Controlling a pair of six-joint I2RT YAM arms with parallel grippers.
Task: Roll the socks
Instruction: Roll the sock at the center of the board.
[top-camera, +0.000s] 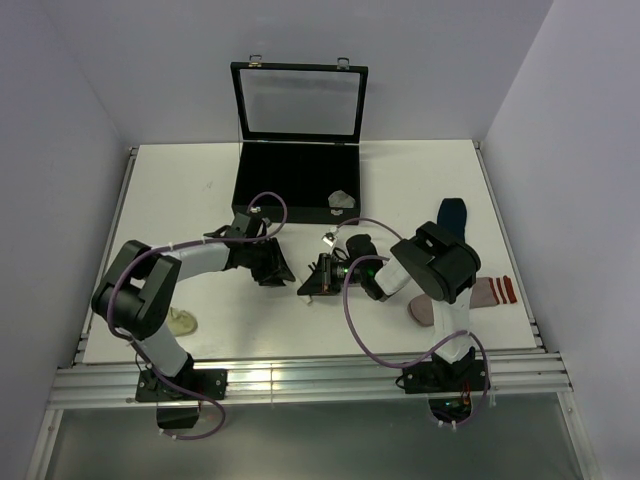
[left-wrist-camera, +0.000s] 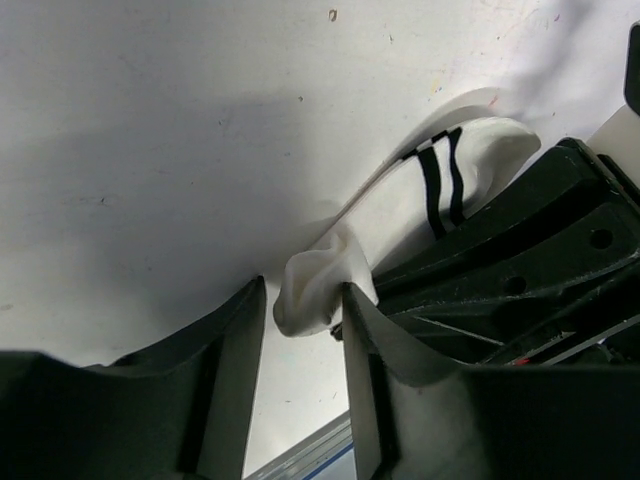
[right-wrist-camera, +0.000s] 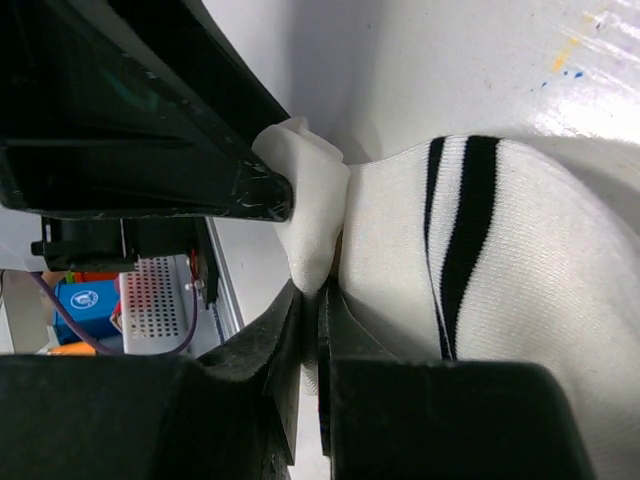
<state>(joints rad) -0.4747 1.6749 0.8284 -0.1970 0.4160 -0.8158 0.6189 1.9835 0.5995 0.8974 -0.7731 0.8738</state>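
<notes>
Four socks: white sock (left-wrist-camera: 400, 215) with black cuff stripes, navy sock (top-camera: 455, 215), grey sock (top-camera: 492, 291), yellowish sock.
White sock, place: near the middle of the surface (top-camera: 180, 200), resting on it between the two arms, only an end lifted.
Right jaws: closed tight, pinching a fold of the white sock just below its cuff stripes.
Left jaws: part-open, one finger (left-wrist-camera: 235, 345) on each side of the sock's bunched end; the cloth touches one finger, not clamped as far as the wrist view shows.
Navy sock, place: toward 2 o'clock, lying flat, partly behind the right arm.
Grey sock, place: toward 4 o'clock, flat, partly under the right arm.
Case (top-camera: 290, 185): black, lid up, at 12 o'clock.
Done: one yellowish sock, at the left of the surface, looks rolled.
In hand: probably getting a second grip on the white sock to start its roll.
Left: the other three rolls.
</notes>
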